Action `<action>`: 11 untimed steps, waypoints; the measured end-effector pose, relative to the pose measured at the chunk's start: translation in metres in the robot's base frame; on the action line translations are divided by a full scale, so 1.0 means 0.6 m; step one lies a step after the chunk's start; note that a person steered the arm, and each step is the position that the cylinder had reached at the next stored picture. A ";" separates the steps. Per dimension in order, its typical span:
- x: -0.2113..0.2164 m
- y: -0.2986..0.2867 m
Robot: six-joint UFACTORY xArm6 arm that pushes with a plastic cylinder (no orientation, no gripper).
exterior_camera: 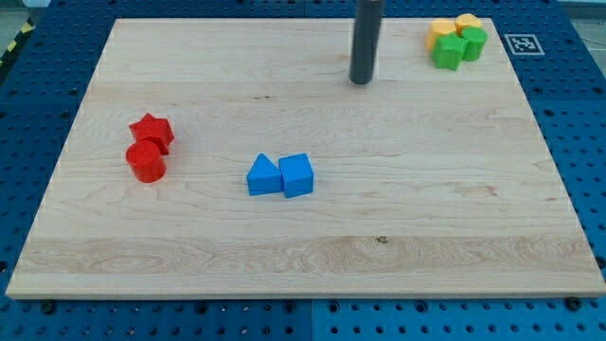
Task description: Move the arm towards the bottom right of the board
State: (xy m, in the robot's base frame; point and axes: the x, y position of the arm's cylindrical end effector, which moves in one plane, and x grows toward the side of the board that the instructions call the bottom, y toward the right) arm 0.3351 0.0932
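My tip (361,81) is the lower end of a dark rod that comes down from the view's top. It rests on the wooden board (426,218) in the upper middle and touches no block. A blue triangular block (263,176) and a blue cube (296,175) sit side by side below and to the left of the tip. A red star block (151,130) and a red cylinder (146,162) sit at the view's left. Two yellow blocks (454,27) and two green blocks (458,47) cluster in the top right corner.
A blue pegboard table (578,123) surrounds the board on all sides. A black and white marker tag (522,43) lies just off the board's top right corner.
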 end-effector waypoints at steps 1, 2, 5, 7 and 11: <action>0.017 0.052; 0.028 0.095; 0.064 0.169; 0.096 0.169; 0.210 0.190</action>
